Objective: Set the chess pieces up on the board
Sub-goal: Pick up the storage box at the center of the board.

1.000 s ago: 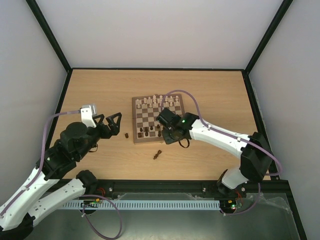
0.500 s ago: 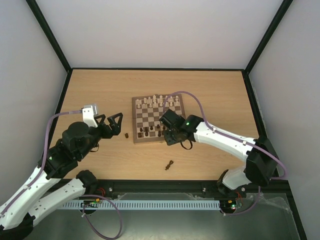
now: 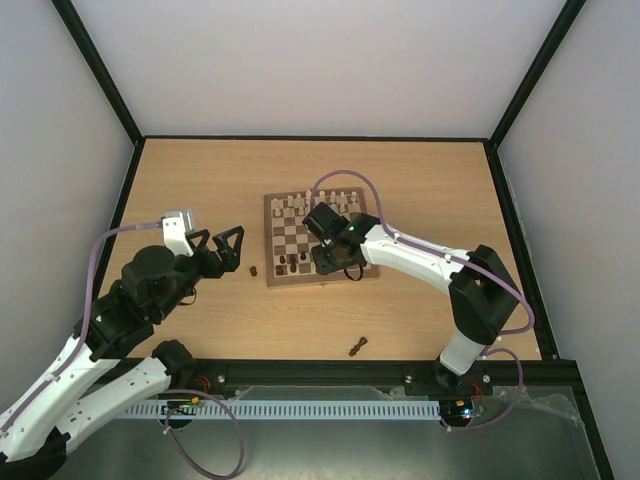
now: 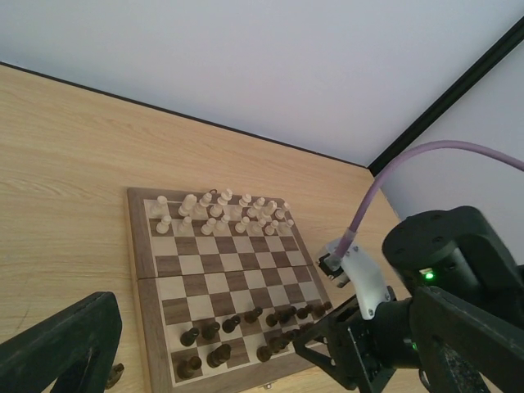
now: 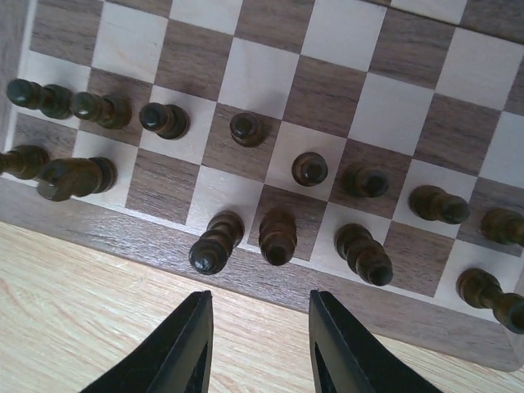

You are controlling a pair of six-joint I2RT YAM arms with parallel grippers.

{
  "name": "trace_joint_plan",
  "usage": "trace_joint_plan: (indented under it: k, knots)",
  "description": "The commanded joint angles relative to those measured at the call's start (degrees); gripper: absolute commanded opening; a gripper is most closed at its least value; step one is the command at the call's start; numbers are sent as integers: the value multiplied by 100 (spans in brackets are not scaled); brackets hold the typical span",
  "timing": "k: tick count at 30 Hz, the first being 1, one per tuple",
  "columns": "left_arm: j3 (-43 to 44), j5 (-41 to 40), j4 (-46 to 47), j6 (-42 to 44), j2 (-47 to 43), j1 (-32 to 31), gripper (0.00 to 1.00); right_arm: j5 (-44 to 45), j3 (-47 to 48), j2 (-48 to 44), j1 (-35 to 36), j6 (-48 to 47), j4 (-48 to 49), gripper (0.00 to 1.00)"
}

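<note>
The board (image 3: 300, 236) lies mid-table. Several dark chess pieces (image 3: 300, 263) fill its two near rows, seen close in the right wrist view (image 5: 277, 236). My right gripper (image 3: 328, 268) hangs over the board's near edge. It is open (image 5: 260, 344), with only bare tabletop and the board's border (image 5: 123, 225) between its fingers. One dark piece (image 3: 253, 270) stands on the table left of the board. Another (image 3: 359, 347) lies near the table's front edge. My left gripper (image 3: 222, 258) is wide open and empty, just left of that standing piece, facing the board (image 4: 221, 274).
Pale cream pieces (image 3: 318, 205) stand in the board's two far rows (image 4: 221, 211). The right arm (image 3: 430, 262) stretches from the front right over the board's near right corner. Black frame rails (image 3: 300, 366) run along the table's front edge.
The lying dark piece has rolled from just below the board toward the front edge. My right gripper has opened and swung left over the near rows. The left arm has barely moved.
</note>
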Motion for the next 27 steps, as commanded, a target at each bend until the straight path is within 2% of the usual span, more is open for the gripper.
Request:
trace_joint_plan:
  k: [1,27]
  knots:
    - [-59,-35,54,-25,-82,12,100,-12,208,196,-74,-104,-82,33]
    - [-136,-73,62,-33,-107,12,99,-119,346,611,-313,-192,57,23]
